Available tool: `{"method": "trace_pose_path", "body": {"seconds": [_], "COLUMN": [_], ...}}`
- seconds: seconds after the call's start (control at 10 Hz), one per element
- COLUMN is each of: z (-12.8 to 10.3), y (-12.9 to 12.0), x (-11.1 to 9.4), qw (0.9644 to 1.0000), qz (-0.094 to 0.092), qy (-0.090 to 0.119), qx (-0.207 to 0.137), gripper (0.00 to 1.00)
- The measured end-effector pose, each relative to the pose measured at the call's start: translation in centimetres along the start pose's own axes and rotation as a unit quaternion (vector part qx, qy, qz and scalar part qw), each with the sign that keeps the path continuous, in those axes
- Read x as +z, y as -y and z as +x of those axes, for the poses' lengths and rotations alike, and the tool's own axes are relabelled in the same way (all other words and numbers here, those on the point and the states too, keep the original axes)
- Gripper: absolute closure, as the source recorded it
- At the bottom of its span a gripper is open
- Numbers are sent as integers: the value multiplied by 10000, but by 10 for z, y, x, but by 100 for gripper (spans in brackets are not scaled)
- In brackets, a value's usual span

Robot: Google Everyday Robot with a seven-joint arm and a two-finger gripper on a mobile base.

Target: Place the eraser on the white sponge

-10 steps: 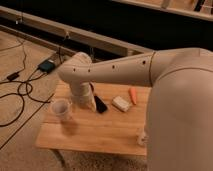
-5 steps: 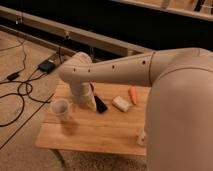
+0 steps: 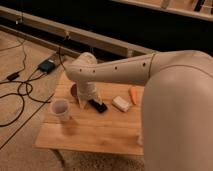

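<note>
The eraser (image 3: 100, 107) is a small black block lying on the wooden table (image 3: 95, 132), just left of the white sponge (image 3: 121, 103), a cream block. My gripper (image 3: 86, 102) hangs from the white arm at the table's left middle, right beside the eraser's left end. The arm's wrist covers most of the gripper. The sponge lies apart from the eraser with a small gap between them.
A white cup (image 3: 60, 108) stands at the table's left. A dark purple bowl (image 3: 74, 90) sits partly hidden behind the wrist. An orange carrot-shaped piece (image 3: 133, 94) lies right of the sponge. Cables and a power box (image 3: 46, 66) lie on the floor to the left.
The gripper looks to have shifted slightly toward the right, nearer the sponge. Other things have not moved.
</note>
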Motion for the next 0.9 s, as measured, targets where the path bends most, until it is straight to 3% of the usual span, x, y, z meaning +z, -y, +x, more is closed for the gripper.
{"method": "trace_pose_path", "body": {"seconds": [0.3,0.5,0.9], "z": [-9,-15,-39], "y": [12,28,47], "x": [22,43,71], "qw": [9989,9980,9971], "qz": [-276,-396,-411], "qy": [44,-75,-293], "qx": [-389,-488,-565], "gripper": [35,35,35]}}
